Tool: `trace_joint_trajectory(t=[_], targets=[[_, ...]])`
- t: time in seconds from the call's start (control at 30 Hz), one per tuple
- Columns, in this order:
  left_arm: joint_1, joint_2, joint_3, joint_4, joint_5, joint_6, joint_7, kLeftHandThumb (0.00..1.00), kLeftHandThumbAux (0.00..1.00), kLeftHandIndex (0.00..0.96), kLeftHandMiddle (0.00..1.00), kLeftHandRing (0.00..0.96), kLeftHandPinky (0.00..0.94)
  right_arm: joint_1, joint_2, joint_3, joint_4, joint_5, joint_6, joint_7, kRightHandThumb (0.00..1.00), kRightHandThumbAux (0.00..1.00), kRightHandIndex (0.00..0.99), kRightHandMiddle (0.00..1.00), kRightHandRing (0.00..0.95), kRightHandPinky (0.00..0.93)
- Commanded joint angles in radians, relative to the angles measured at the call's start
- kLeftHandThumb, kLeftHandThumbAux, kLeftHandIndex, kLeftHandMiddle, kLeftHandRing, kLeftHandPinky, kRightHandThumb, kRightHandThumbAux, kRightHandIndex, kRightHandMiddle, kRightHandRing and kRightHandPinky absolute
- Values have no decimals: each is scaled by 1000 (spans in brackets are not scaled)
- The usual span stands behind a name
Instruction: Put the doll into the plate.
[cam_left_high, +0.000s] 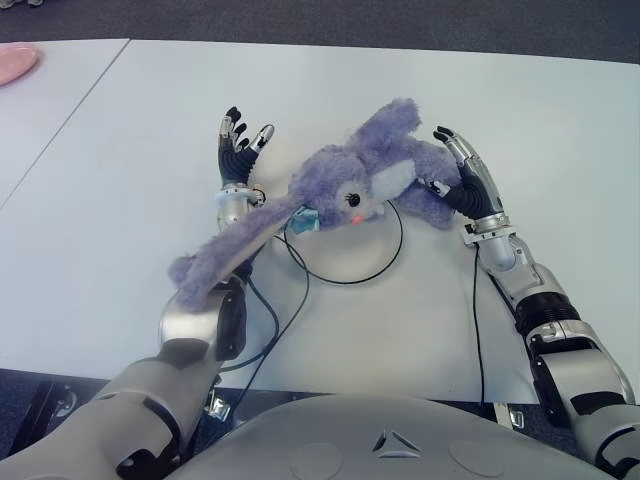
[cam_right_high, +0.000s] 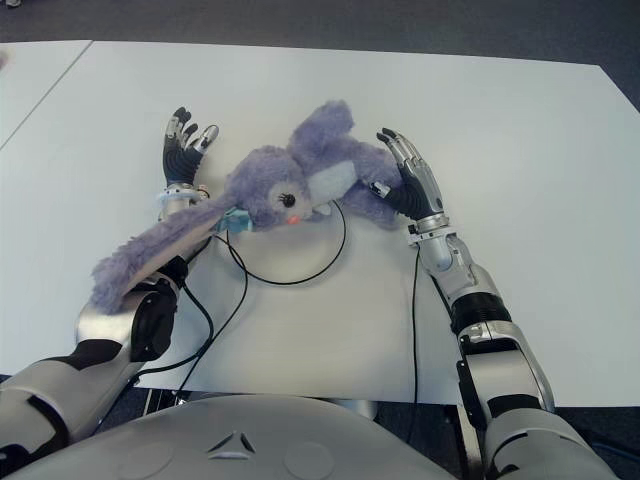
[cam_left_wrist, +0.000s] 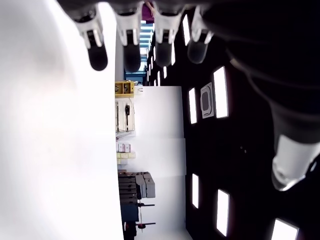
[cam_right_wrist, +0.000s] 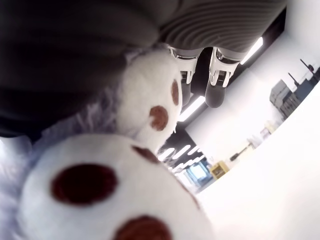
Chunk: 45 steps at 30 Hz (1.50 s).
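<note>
Purple long-eared doll (cam_left_high: 365, 185) sprawled near the middle of the bench (cam_left_high: 520, 110), head and chest by a loop of black cable, body and feet trailing off to the right, away from the pink plate at the far-left corner. Not in the plate at all, then; what the cable loop rings, on the side toward the near edge, is bare bench. One long ear (cam_left_high: 230, 250) draped across the left wrist and forearm, reaching toward the near-left corner.

Right hand (cam_left_high: 465, 175) pressed against the doll's right end, fingers (cam_right_wrist: 217, 82) stretched out straight rather than curled, the white, brown-spotted soles (cam_right_wrist: 150, 107) filling its wrist view right up against the palm: a push or a cradle, not a clamp. Left hand (cam_left_high: 238, 150) just left of the doll's head, fingers spread and upright, holding nothing.

Step in hand, by the look of it: getting hold of the doll, to carry it to the plate. To do it well:

- Grasp the doll and lift it over to the plate, slowly, so that the soft body settles in instead of folding over the rim.
- Use the left hand as a stop on the head side, lest the doll slide away along the bench.
- Mind the ear on the left arm; pulling that arm away carelessly could drag the doll along the bench.
- Avoid bearing down on the rim, since a light plate may tip or skate.
</note>
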Motion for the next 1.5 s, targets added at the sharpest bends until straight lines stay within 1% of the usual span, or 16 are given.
trace_joint_trajectory(t=[0.03,0.17,0.3,0.37,0.43,0.5,0.7,0.73,0.83,0.87,0.93,0.97,1.07,1.27,1.4,1.5], targets=[[230,-62,2,166,7,156,31,0,610,104,95,111,134,106,67,49,180,-12,29,-11,488,276,0,0,0,0],[230,-62,3,166,7,157,29,0,603,102,95,111,135,99,68,56,195,-30,25,-42,480,272,0,0,0,0],[231,-64,9,165,1,144,18,0,593,101,94,109,133,91,59,79,203,-85,10,-136,454,263,0,0,0,6],[230,-68,10,164,0,140,16,0,592,101,93,108,132,88,51,110,157,-162,0,-249,444,258,0,0,0,8],[230,-69,10,163,0,138,18,0,592,103,94,108,135,92,36,138,53,-253,-5,-367,433,243,0,0,0,3],[231,-69,11,162,0,135,20,0,592,106,95,108,134,100,18,154,-28,-320,-3,-448,425,228,0,0,0,1],[232,-70,8,161,4,135,29,0,590,113,97,109,131,111,-25,179,-142,-422,17,-567,400,208,0,0,0,0],[231,-69,8,162,4,139,31,0,590,113,97,110,131,114,-41,189,-189,-465,22,-611,397,207,0,0,0,0],[229,-64,7,164,8,152,35,0,596,118,99,110,132,127,-87,214,-315,-581,46,-725,343,220,0,0,0,0],[229,-64,7,165,9,153,37,0,596,119,99,110,132,127,-92,222,-326,-601,54,-749,332,222,0,0,0,0],[230,-64,5,165,11,152,38,0,595,121,99,109,131,110,-102,256,-345,-677,92,-847,288,234,0,0,0,0],[230,-64,5,165,11,152,38,0,594,122,99,108,130,101,-106,273,-351,-716,118,-896,278,237,0,0,0,0],[231,-64,7,165,10,151,37,0,593,123,98,108,129,87,-117,309,-371,-798,186,-995,223,265,0,0,0,0],[231,-67,10,165,7,146,37,0,592,123,97,107,126,109,-150,347,-431,-890,285,-1083,132,328,0,0,0,0],[229,-70,12,165,5,144,38,0,591,120,94,105,122,121,-185,375,-457,-938,327,-1130,84,367,0,0,0,0],[227,-71,13,165,3,145,38,0,590,119,93,104,122,108,-199,400,-452,-972,351,-1162,56,392,0,0,0,0]])
